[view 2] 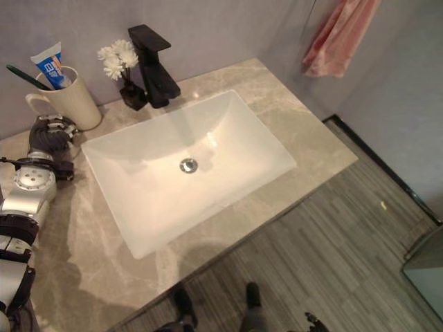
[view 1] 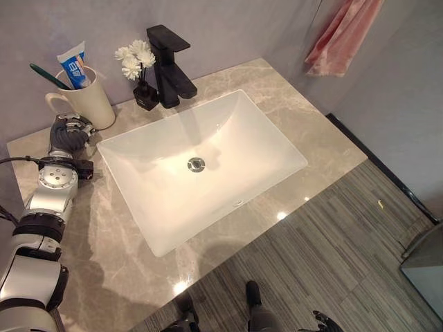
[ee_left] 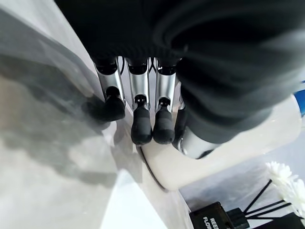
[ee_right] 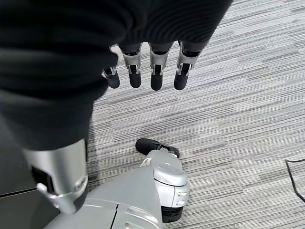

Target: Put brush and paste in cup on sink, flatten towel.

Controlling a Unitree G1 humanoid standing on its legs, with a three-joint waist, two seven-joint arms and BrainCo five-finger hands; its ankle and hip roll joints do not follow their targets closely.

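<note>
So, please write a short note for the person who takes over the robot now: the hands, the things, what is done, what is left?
Left hand: on the counter beside the cup, fingers curled, holding nothing.
Right hand: hanging low over the floor, open, holding nothing.
Toothbrush and toothpaste: both stand in the cup, behind the sink's left corner.
Done: brush and paste in cup.
Left: the pink towel hangs bunched on the wall; flatten it.

The robot's left arm is built of rounded silver-grey segments joined by black rings. Its left hand wears a dark ribbed cover, as does the right hand; both have silver fingers with dark rubbery tips.
</note>
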